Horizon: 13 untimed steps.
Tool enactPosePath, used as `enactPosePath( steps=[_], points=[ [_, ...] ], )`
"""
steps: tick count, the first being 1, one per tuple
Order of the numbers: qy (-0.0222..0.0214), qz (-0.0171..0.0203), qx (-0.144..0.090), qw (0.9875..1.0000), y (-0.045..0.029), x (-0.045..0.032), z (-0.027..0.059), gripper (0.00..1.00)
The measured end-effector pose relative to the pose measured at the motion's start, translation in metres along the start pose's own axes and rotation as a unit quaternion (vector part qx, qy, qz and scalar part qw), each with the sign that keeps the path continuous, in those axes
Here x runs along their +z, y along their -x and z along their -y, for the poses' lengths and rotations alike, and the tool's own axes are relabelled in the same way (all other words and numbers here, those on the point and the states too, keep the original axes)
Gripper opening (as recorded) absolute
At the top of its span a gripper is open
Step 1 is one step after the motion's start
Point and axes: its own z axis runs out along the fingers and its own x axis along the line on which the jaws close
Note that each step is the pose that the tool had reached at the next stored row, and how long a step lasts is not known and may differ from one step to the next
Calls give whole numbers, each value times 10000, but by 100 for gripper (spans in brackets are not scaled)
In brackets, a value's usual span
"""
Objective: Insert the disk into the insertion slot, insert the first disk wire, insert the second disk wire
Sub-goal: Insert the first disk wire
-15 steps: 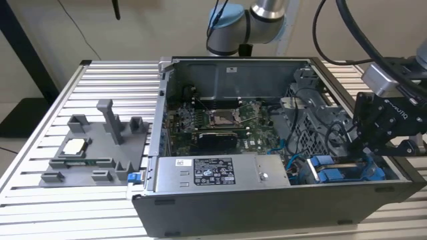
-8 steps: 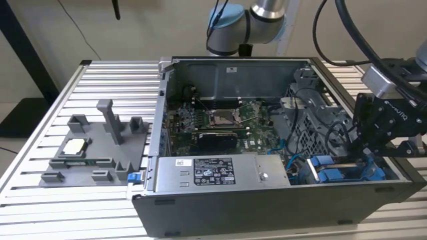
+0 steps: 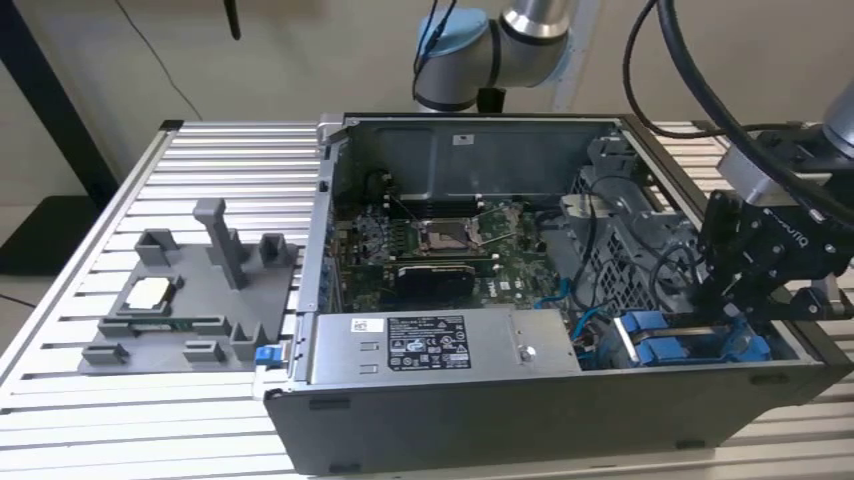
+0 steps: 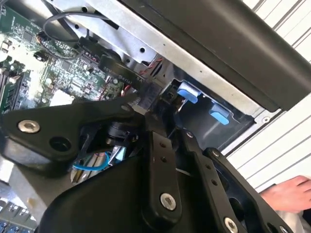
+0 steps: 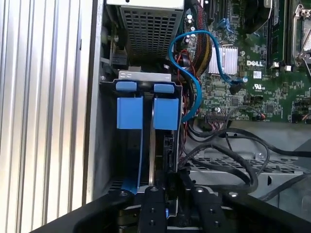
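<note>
a wide table of ribbed aluminium slats fills the room's middle, and on it lies a big dark-grey computer case with its side panel off, so i can look straight into it. behind the case the silver and pale-blue robot arm rises and bends over toward the exterior view's right. along the case's near wall sits a grey metal power-supply box with a printed label, and deeper in lies the green motherboard. on the table at the exterior view's left, apart from the case, rests a grey plastic fixture with upright posts.

the black gripper hangs low in the case's near corner on the exterior view's right, its tip down at the drive bay. it is nearly closed, most likely clamped on something.

the disk, a flat silver-grey drive in a bright blue plastic carrier frame, stands on edge inside that bay, in line with the gripper's tip. a second blue carrier frame stands just beside it.

in the first wrist view a thin blue cable loops from the bay's side over to the motherboard, and a bundle of black cables trails near the bay.

in the second wrist view, what looks like a person's hand rests on the slats outside the case.
</note>
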Motion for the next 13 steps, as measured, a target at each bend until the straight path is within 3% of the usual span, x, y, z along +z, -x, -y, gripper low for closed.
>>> enactPosePath(
  steps=[1, 6, 13],
  points=[
    [1, 3, 0, 10000, 2, -36, -3, 26],
    [1, -4, 0, 10000, 12, -228, -23, 26],
    [-15, -6, 0, 10000, 21, -394, -58, 26]
  ],
)
